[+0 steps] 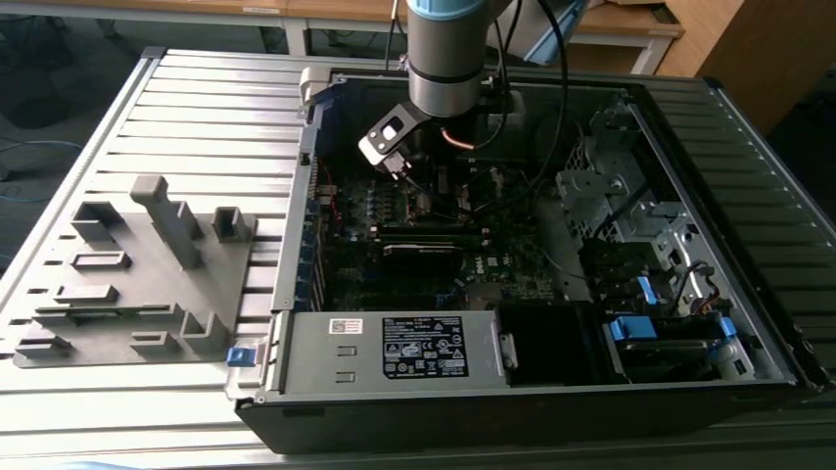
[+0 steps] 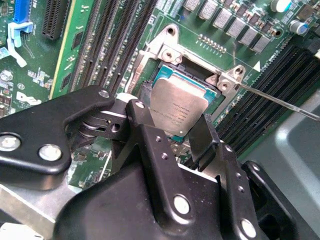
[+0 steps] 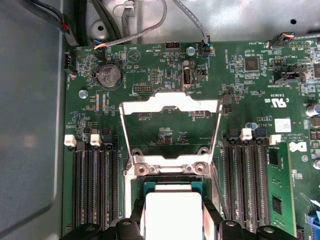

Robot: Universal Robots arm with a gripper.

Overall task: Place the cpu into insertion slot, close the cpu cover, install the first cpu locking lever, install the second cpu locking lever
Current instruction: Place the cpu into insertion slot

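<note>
The cpu [image 2: 176, 105], a flat square chip with a dull grey metal top, is between my gripper's [image 2: 175, 111] two black fingers [image 2: 144, 102], which are shut on its opposite edges. It sits slightly tilted right at the insertion slot [image 2: 196, 70]; I cannot tell whether it is seated. In the first wrist view the cpu [image 3: 172, 212] shows bright at the gripper [image 3: 172, 216], and the cpu cover [image 3: 170, 102], a silver window frame, stands swung open beyond it. A thin locking lever [image 2: 280, 102] juts out sideways from the socket corner. In the exterior view the gripper [image 1: 399, 174] reaches down inside the computer case.
Black memory slots [image 3: 92, 190] flank the socket on both sides, with a green memory stick [image 3: 277, 195] in one. Cables [image 3: 150, 27] cross the case wall beyond the board. A power supply [image 1: 392, 348] fills the case's near end. A grey fixture plate [image 1: 131, 274] lies at the exterior view's left.
</note>
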